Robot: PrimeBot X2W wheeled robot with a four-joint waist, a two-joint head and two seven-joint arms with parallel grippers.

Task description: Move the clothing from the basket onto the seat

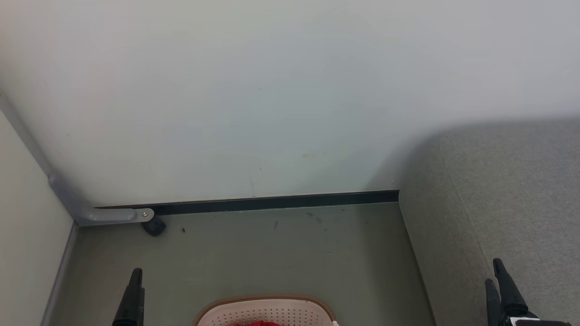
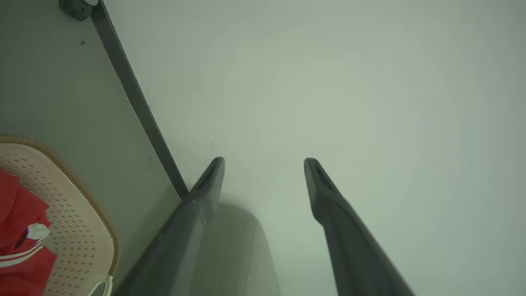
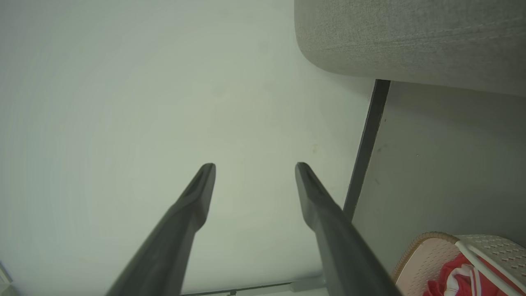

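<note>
Head view: basket [image 1: 267, 304] on the floor [image 1: 272, 253] at bottom centre, cut by the frame edge. The clothing [image 1: 260, 323] is a thin red sliver inside it. The seat [image 1: 498, 190] is to the right, against the wall [image 1: 272, 90]. Left claw [image 1: 135, 290] is at lower left, seen edge-on, so its gap is unreadable. Right claw [image 1: 494, 271] hangs over the seat's front edge.

Left wrist view: left claw [image 2: 265, 162] has its fingers spread wide apart, holding nothing. A rounded seat corner [image 2: 234, 255] lies just beside the near finger. The white bands and thin stripes on the clothing [image 2: 20, 230] are legible here. It lies in the basket [image 2: 82, 213], and a white handle [image 2: 100, 285] is at the rim.

Right wrist view: right claw [image 3: 255, 166] is likewise spread, holding nothing and aimed at the wall. The seat's seam line [image 3: 411, 43] is visible. The basket [image 3: 427, 255] is at lower right, with clothing [image 3: 452, 279] inside under the handle.
</note>
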